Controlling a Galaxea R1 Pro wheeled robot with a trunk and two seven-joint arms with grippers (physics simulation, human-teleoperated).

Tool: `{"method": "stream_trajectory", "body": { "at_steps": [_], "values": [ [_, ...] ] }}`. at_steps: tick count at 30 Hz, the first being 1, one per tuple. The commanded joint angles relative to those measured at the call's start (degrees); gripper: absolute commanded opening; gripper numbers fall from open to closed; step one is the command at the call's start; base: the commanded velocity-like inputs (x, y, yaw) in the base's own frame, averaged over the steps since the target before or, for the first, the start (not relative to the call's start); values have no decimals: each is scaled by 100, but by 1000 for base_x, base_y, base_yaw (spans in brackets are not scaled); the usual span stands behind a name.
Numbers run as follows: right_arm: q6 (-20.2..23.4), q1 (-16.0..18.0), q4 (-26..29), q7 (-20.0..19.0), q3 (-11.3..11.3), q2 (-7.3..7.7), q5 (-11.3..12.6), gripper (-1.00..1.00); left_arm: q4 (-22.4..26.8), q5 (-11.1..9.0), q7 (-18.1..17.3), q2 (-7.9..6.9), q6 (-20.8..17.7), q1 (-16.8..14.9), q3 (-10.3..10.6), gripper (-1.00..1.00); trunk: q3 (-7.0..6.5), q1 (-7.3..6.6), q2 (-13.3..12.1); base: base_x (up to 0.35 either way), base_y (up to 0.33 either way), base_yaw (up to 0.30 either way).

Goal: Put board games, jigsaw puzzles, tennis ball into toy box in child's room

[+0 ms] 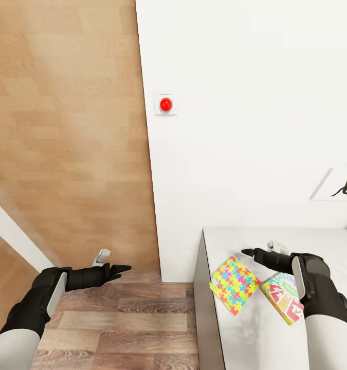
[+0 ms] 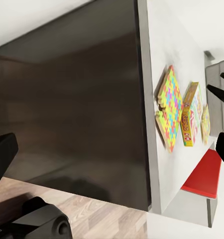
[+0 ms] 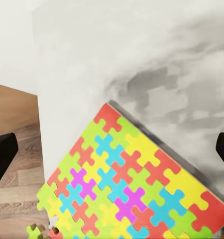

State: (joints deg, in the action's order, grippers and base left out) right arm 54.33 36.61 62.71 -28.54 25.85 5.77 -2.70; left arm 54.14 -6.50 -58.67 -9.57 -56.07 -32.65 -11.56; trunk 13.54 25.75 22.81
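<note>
The right gripper (image 1: 248, 252) hovers with its jaws apart over the table (image 1: 255, 334), just beyond 1 jigsaw puzzle (image 1: 235, 285) lying at the table's left edge, a board game (image 1: 282, 297) beside it. A push could tip the puzzle onto the floor (image 1: 122, 329). The left gripper (image 1: 126, 267), empty over the floor, looks parted.

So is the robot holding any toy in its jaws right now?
No, nothing is held. The right gripper hangs open above the jigsaw puzzle on the table, and the left gripper is open over the floor.
</note>
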Motion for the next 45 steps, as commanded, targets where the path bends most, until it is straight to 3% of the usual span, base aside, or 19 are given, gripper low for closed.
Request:
{"method": "stream_trajectory", "body": {
  "at_steps": [1, 16, 45],
  "values": [
    [25, -5, 4, -36, 9, -2, -26, 100, 0, -18, -4, -1, -35, -4, -3, 100, 11, 3, 11, 0, 0, 0],
    [11, -55, -3, -37, 10, -66, -22, 100, 0, -18, -4, -1, -35, -4, -3, 100, 92, 3, 11, 0, 0, 0],
    [-29, -22, -4, -44, 23, -1, -28, 100, 0, -22, -1, 3, -35, -4, 4, 100, 196, 3, 11, 0, 0, 0]
  ]
}}
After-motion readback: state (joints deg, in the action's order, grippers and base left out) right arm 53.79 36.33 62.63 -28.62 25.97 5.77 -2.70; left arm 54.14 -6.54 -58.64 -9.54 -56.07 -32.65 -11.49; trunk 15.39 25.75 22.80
